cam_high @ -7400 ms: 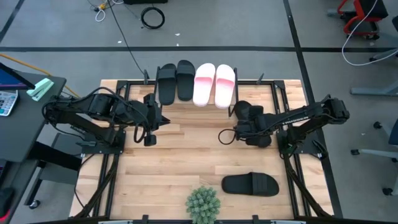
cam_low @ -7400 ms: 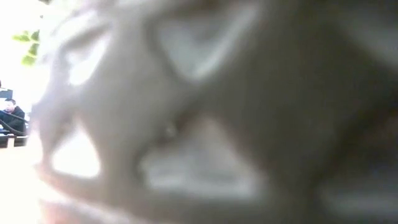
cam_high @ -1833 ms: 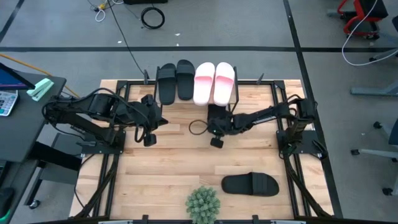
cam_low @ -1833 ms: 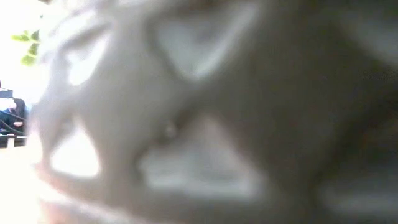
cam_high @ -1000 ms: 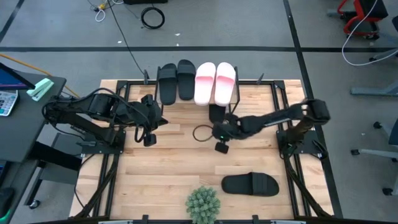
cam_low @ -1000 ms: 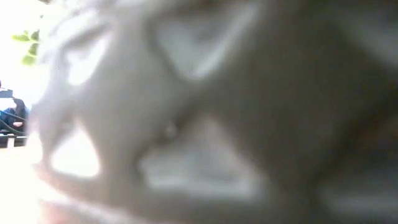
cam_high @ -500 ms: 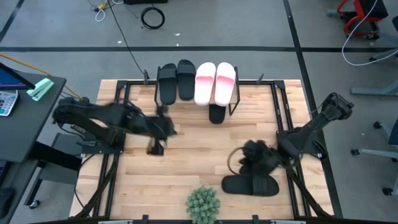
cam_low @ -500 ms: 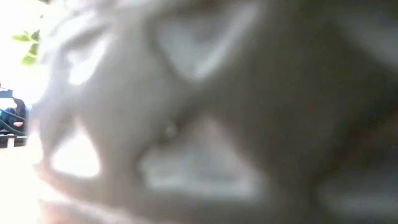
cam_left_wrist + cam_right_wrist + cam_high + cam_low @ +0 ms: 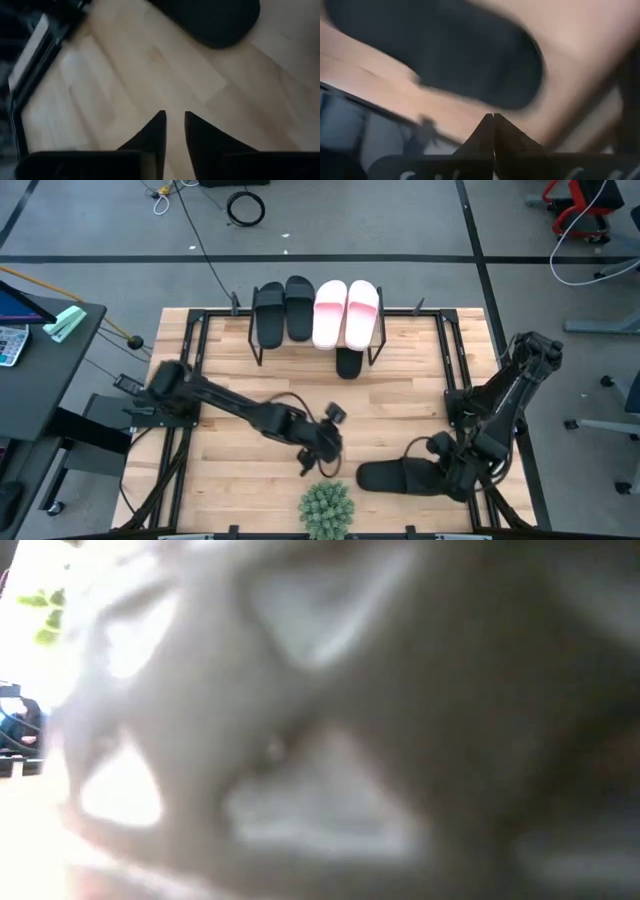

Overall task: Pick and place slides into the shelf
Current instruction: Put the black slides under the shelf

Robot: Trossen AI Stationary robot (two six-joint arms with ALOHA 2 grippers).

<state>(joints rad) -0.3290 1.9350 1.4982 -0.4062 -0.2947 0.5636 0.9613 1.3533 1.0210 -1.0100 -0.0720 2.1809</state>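
Note:
The shelf point(image 9: 381, 348) stands at the table's far middle. Two black slides point(image 9: 282, 311) and two pink slides point(image 9: 346, 313) lie on its top. Another black slide point(image 9: 348, 364) lies on the table under it. A further black slide point(image 9: 398, 477) lies flat on the table at the near right, also seen in the left wrist view point(image 9: 212, 20) and the right wrist view point(image 9: 445, 55). My right gripper point(image 9: 493, 116) is shut, low over this slide's right end point(image 9: 438, 470). My left gripper point(image 9: 175, 117), fingertips narrowly apart and empty, hovers left of the slide point(image 9: 325, 452). My right gripper points its shut fingertips at the edge of the near black slide's right end point(image 9: 510, 102). I cannot tell whether they touch it. The slide lies flat on the table.
A green spiky plant point(image 9: 326, 507) stands at the near edge, just below my left gripper. Black frame rails point(image 9: 468, 430) run along the table's sides. The low view is filled by something blurred close to the lens. Bare wood lies mid-table.
My right gripper has swung from under the shelf toward the near right, down to the lone black slide's right end. My left gripper has left its place at the far left and reached toward the near middle, beside the plant. The black slide under the shelf has been put there; the other slides have not moved.

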